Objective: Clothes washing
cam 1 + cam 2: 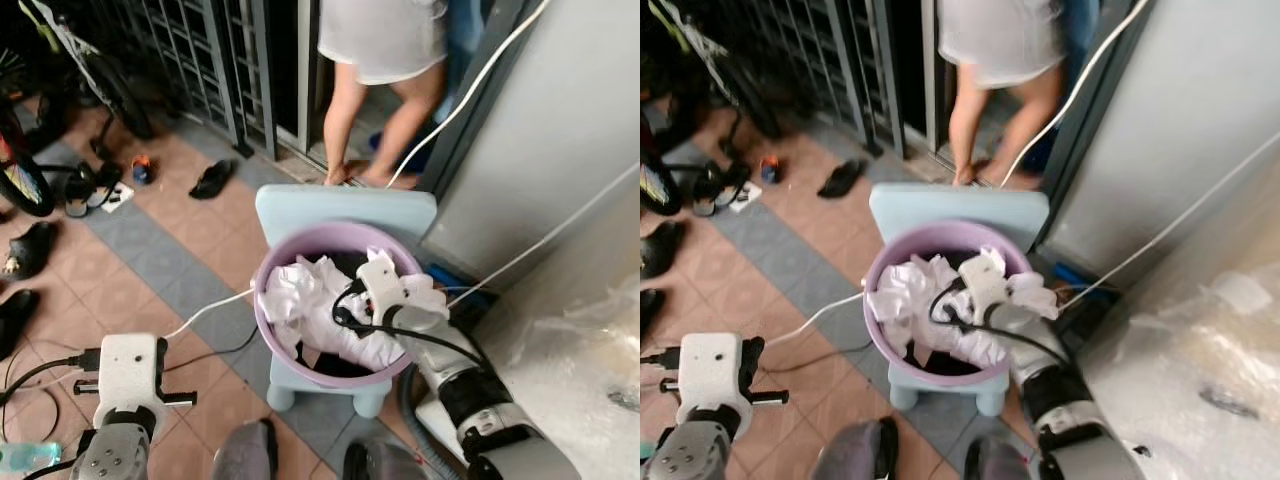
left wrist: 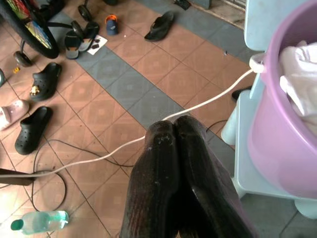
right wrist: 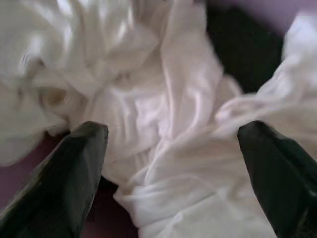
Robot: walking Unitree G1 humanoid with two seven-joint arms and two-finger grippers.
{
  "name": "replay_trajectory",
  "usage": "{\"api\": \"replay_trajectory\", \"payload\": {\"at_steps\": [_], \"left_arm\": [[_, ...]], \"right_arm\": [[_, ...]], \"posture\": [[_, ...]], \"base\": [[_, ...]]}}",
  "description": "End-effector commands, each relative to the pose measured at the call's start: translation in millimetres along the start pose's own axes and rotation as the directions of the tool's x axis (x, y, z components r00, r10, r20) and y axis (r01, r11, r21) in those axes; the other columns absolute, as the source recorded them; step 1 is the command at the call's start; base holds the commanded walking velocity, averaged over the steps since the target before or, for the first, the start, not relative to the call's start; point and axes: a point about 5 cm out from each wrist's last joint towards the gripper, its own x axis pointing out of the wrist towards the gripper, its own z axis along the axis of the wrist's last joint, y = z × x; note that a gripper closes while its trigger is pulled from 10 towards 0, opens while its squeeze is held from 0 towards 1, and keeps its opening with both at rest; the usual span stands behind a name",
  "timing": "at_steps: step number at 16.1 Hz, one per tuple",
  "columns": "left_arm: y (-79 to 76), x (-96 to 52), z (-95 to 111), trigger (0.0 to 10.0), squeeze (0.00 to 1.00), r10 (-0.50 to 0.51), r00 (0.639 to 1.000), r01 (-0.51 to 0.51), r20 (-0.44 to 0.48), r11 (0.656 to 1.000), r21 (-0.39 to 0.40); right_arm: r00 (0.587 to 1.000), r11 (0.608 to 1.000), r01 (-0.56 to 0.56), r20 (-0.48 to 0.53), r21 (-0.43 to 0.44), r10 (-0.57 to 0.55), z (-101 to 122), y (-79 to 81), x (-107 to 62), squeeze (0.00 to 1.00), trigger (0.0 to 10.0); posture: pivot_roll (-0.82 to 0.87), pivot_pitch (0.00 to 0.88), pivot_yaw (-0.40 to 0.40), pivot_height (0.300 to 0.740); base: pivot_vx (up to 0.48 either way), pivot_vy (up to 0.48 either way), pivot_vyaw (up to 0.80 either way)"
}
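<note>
A grey washing machine (image 1: 560,150) stands at the robot's right, and just beside it a pale blue stool (image 1: 345,215) carries a purple basin (image 1: 300,250) heaped with white clothes (image 1: 310,300) over something dark. A person (image 1: 385,60) stands in the doorway beyond the stool, and sandals (image 1: 212,178) lie about the tiled floor.

The basin sits on a small stool, so a pull on one tangled garment could, I judge, drag the whole heap out or tip the basin. A thin white cable (image 2: 208,96) runs to the basin rim and might snag too.

The right gripper (image 3: 171,173) hangs over the clothes with its fingers (image 3: 69,163) spread wide, one on each side of a white fold, holding nothing yet. The left gripper (image 2: 176,148) is clenched and empty, high above the floor beside the stool.
</note>
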Motion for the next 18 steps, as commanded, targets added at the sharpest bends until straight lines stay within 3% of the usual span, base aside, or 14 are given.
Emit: {"api": "replay_trajectory", "payload": {"at_steps": [1, 3, 4, 5, 7, 10, 18], "left_arm": [[3.9, -3.7, 0, 10.0, 0.00, 0.010, 1.000, -0.010, -0.013, 1.000, 0.014], [4.6, -7.7, 1, 10.0, 0.00, 0.013, 1.000, -0.013, -0.010, 1.000, 0.019], [3.7, -10.7, 2, 10.0, 0.00, 0.013, 1.000, -0.013, -0.011, 1.000, 0.021], [3.4, -11.9, 2, 10.0, 0.00, 0.017, 1.000, -0.017, -0.013, 1.000, 0.021], [2.1, -14.1, 1, 10.0, 0.00, 0.018, 1.000, -0.018, -0.018, 1.000, 0.019], [-1.4, -16.1, 1, 10.0, 0.00, 0.023, 0.999, -0.023, -0.024, 1.000, 0.014], [-4.7, -18.4, 5, 10.0, 0.00, 0.044, 0.999, -0.043, -0.025, 0.999, 0.002]], "right_arm": [[0.999, 0.999, 0.031, -0.031, -0.023, -0.032, -8, -1.8, 2.3, 0.00, 10.0], [0.995, 0.995, 0.078, -0.054, -0.067, -0.081, -15, -2.1, 5.4, 0.00, 10.0], [0.992, 0.991, 0.097, -0.074, -0.096, -0.105, -21, -2.4, 7.1, 0.00, 1.5], [0.990, 0.988, 0.111, -0.079, -0.106, -0.120, -22, -2.2, 7.4, 0.00, 0.0], [0.989, 0.981, 0.113, -0.076, -0.155, -0.126, -23, 0.4, 8.5, 0.00, 0.0], [0.991, 0.982, 0.102, -0.074, -0.156, -0.114, -24, 7.5, 10.6, 0.00, 0.0], [0.991, 0.987, 0.115, -0.052, -0.108, -0.121, -28, 14.5, 15.1, 0.00, 0.0]], "posture": [[0.23, 0.259, -0.014, 0.740], [0.23, 0.275, -0.018, 0.740], [0.24, 0.282, -0.021, 0.740], [0.24, 0.286, -0.023, 0.740], [0.24, 0.288, -0.029, 0.740], [0.25, 0.288, -0.046, 0.740], [0.26, 0.294, -0.071, 0.740]], "base": [[0.000, 0.000, 0.00], [0.000, 0.000, 0.00], [0.000, 0.000, 0.00], [0.000, 0.000, 0.00], [0.000, 0.000, 0.00], [0.000, 0.000, 0.00], [0.000, 0.000, 0.00]]}}
